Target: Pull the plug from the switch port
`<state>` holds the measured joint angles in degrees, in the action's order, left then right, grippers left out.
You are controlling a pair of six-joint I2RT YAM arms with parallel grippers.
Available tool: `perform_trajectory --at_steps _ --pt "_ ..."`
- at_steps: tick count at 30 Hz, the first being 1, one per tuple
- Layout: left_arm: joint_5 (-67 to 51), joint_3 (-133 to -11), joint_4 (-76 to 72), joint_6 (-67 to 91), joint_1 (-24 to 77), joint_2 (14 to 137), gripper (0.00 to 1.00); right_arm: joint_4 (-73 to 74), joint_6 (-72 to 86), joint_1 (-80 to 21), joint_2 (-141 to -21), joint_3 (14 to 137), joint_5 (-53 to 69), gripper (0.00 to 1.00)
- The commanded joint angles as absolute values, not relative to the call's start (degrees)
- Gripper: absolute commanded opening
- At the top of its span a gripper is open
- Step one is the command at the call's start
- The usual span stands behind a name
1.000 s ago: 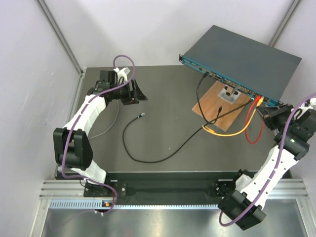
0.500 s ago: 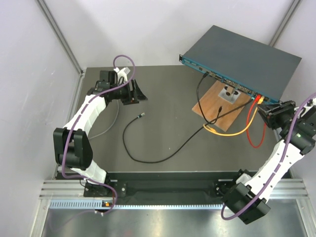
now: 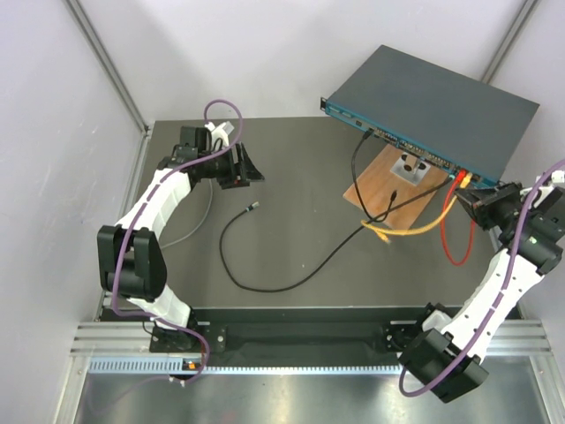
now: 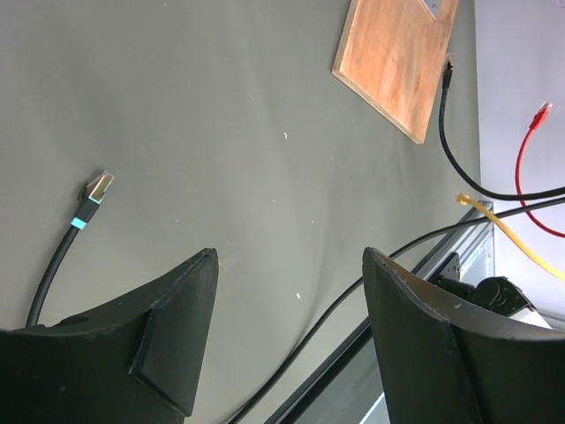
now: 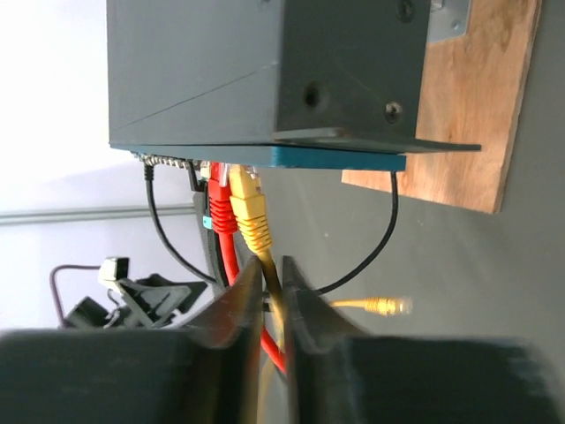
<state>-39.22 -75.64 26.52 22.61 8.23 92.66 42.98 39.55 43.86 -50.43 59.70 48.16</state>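
At switch (image 3: 433, 97) port, R end effector (image 5: 272, 267) pinches yellow cable (image 5: 256, 234); L end effector (image 4: 287, 256) released.

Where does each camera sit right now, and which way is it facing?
Top external: above and behind the bases, looking down on the table; both arms show.
Left wrist: on the left arm, looking across the table toward the wooden board; the open left gripper frames the bottom.
Right wrist: on the right arm, facing the switch ports; the right gripper pinches the yellow cable.
Shared: all three show the wooden board.
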Motion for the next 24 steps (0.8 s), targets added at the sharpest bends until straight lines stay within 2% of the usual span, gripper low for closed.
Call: perform_trajectory --at_steps 1,10,16,20,24 --pt "-40.6 -77.2 24.3 22.4 7.8 92.7 0.71 50.2 35.8 43.2 -50.5 61.0 47.5 0.0" --pt "-41.0 -77.1 23.9 22.8 7.8 92.5 0.71 67.2 30.9 43.2 -49.5 65.1 43.1 0.0" --pt "-41.2 -77.1 24.0 23.1 7.8 92.2 0.71 71.9 28.4 43.3 -50.0 71.8 41.7 0.0" --pt "-41.7 -77.6 22.3 24.7 7.9 92.4 0.73 74.6 28.5 43.4 -54.5 82.7 39.6 0.0" --pt "-45.0 -77.3 15.9 31.0 8.1 91.9 0.77 83.2 25.0 43.2 -62.6 102.0 39.2 0.0"
